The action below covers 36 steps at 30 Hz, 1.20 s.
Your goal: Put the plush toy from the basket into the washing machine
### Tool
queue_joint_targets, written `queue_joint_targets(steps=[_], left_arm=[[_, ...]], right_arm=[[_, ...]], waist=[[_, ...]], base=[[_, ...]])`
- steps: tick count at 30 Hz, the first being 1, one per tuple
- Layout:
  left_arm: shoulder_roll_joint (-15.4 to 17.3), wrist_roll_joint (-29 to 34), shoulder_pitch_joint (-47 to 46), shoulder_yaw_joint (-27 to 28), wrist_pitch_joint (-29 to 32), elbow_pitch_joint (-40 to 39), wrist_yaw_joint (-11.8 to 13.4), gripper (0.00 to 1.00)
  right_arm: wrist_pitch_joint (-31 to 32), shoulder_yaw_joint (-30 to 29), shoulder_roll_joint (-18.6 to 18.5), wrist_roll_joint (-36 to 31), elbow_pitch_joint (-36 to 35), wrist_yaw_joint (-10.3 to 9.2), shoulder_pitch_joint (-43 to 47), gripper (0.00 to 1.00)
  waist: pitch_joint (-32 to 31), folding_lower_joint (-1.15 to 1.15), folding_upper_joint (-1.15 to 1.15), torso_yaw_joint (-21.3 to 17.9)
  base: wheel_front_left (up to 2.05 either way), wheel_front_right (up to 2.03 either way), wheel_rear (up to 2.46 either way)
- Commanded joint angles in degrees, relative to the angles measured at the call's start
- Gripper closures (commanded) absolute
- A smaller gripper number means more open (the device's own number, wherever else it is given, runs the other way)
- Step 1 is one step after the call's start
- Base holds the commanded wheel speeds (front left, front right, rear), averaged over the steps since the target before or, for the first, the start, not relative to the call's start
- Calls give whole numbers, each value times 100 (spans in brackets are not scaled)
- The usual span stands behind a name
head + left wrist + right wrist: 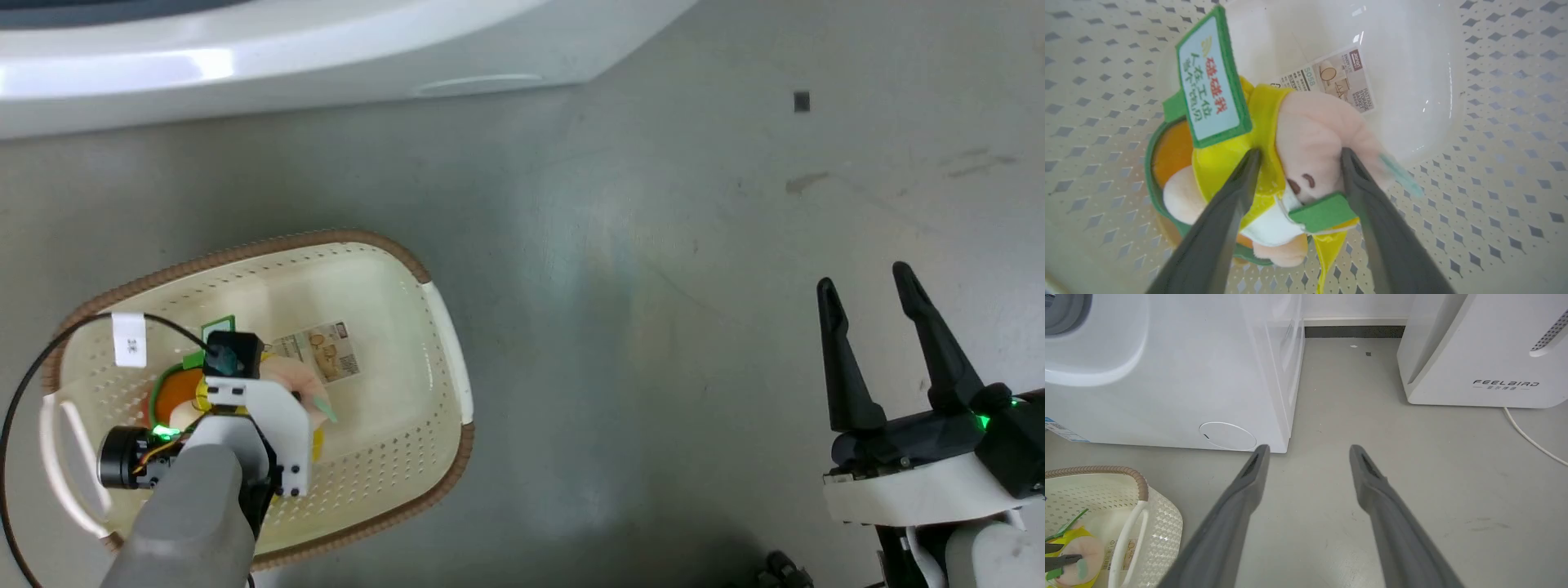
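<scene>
The plush toy (1310,130) lies on the bottom of the cream perforated basket (445,343), pink head toward the paper label (1339,77), orange base (175,396) to the left. My left gripper (1300,155) reaches down into the basket and stands open. One finger lies over the yellow clothing and the other against the pink head. A green tag (1210,77) sticks up from the toy. My right gripper (864,279) is open and holds nothing, hovering over bare floor to the basket's right. The white washing machine (1167,375) stands just beyond the basket, its grey gasket (1061,310) at the view's top left.
A white FEELBIRD appliance (1486,355) stands at the right with a white cable (1531,441) trailing over the floor. Grey floor (653,286) lies between the basket and my right gripper. A black cable (24,384) loops over the basket's left rim.
</scene>
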Motion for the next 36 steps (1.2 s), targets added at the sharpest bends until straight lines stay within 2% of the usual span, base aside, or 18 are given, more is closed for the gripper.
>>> queue_joint_targets(steps=[1, 7, 8, 9, 17, 23, 30, 36], left_arm=[[66, -73, -120, -39, 81, 204, -25, 0], [103, -172, -334, -156, 268, 558, -66, 0], [104, -190, -360, -180, 338, 617, -92, 22], [106, -212, -397, -198, 367, 676, -118, 100], [82, -354, -676, -339, 141, 1132, -130, 100], [9, -419, -648, -355, 51, 1132, -103, 100], [-102, -498, -506, -370, -292, 1133, -88, 100], [-220, -580, -352, -381, -787, 1133, -209, 100]], right_arm=[[-69, 0, 4, 65, -58, -5, -113, 0], [-140, -17, 4, 99, -137, -5, -155, 0], [-152, -19, 4, 105, -150, -5, -164, 0], [-164, -24, 4, 112, -164, -5, -173, 0], [-257, -14, 4, 179, -182, -5, -263, 0], [-257, -23, 4, 225, -113, -5, -293, 0], [-257, -50, 4, 264, 4, -5, -296, 0], [-257, -47, 4, 252, 165, -5, -283, 0]], waist=[[144, -1, 0, -40], [479, -1, 0, -90], [530, -1, 0, -98], [578, -1, 0, -103], [845, -1, 0, -136], [680, -1, 0, -132], [183, -1, 0, -88], [-536, -1, 0, -7]], base=[[0, 0, 0], [0, 0, 0], [0, 0, 0], [0, 0, 0], [0, 0, 0], [0, 0, 0], [0, 0, 0], [0, 0, 0]])
